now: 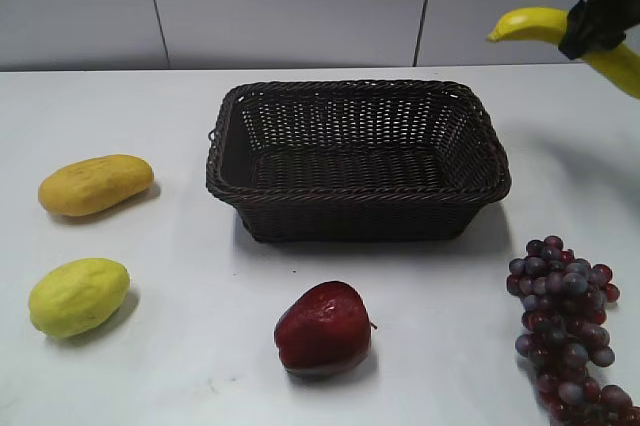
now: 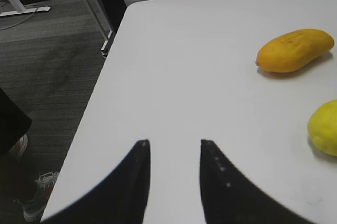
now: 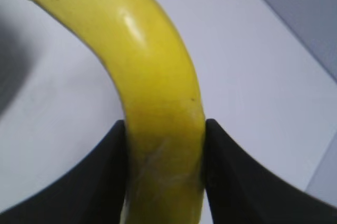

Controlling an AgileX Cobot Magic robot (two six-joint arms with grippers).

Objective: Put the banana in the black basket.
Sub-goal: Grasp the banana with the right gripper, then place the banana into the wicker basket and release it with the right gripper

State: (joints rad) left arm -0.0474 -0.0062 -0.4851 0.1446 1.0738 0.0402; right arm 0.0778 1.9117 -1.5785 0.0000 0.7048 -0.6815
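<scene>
The banana (image 1: 530, 23) is bright yellow and hangs in the air at the far right, above and to the right of the black basket (image 1: 358, 193). My right gripper (image 1: 588, 31) is shut on its middle. In the right wrist view the banana (image 3: 152, 77) fills the space between the two black fingers (image 3: 164, 129). The dark woven basket stands empty at the table's centre. My left gripper (image 2: 172, 145) is open and empty over the table's left corner; it does not show in the exterior view.
An orange-yellow oval fruit (image 1: 96, 184) and a yellow-green oval fruit (image 1: 79, 296) lie left of the basket. A red apple (image 1: 324, 330) lies in front of it. A bunch of purple grapes (image 1: 568, 321) lies at the front right.
</scene>
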